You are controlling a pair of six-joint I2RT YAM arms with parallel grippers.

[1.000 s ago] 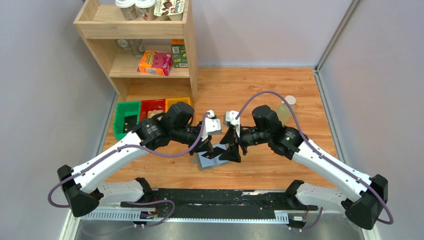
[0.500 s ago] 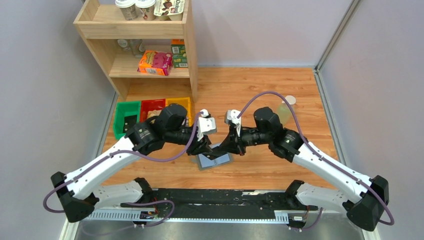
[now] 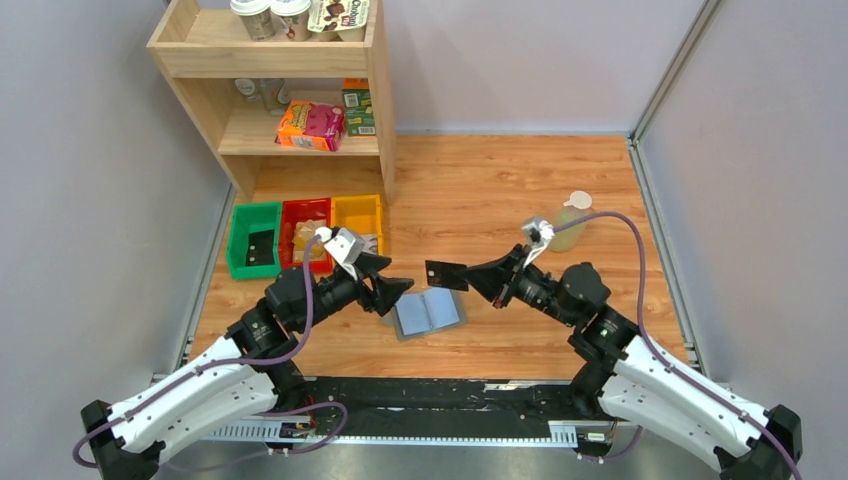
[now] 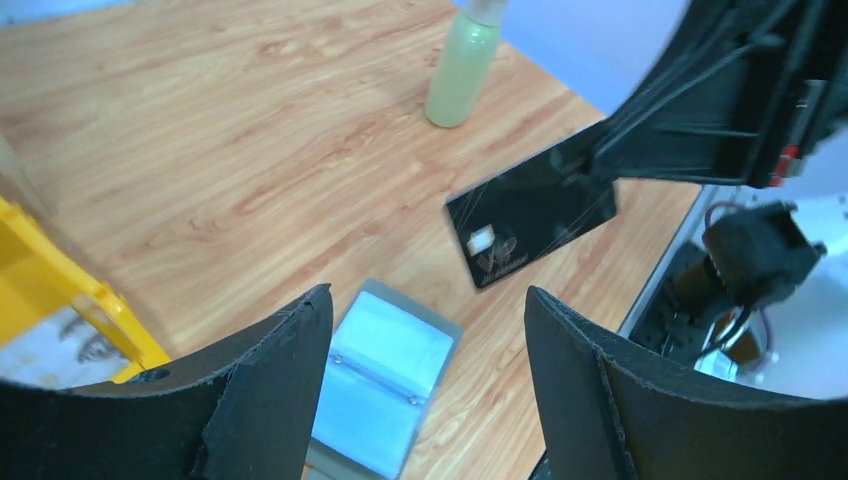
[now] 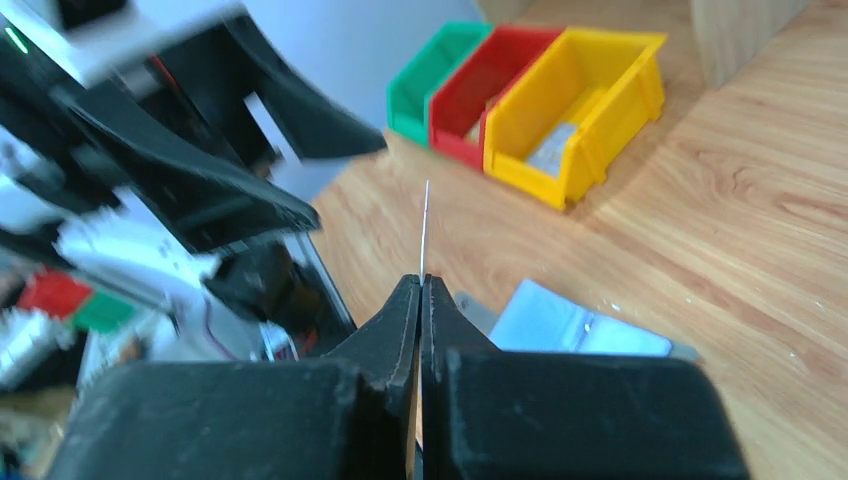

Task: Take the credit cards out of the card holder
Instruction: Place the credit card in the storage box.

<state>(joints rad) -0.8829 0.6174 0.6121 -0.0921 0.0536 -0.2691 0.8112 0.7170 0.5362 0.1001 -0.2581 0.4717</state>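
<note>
Card holder (image 3: pixel 428 313) lies open on the table (image 3: pixel 500 200), right gripper (image 3: pixel 470 277) jaws pinch a black credit card (image 3: pixel 446 274), left gripper (image 3: pixel 397 295) jaws stand apart.

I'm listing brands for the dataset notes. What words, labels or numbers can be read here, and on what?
"Chobani", as best it reads, on the pack atop the shelf.
The black card in the right gripper: a chip and a pale mark, no readable text.
The orange box and green carton on the shelf: print too small to read.
The card holder: none.
</note>
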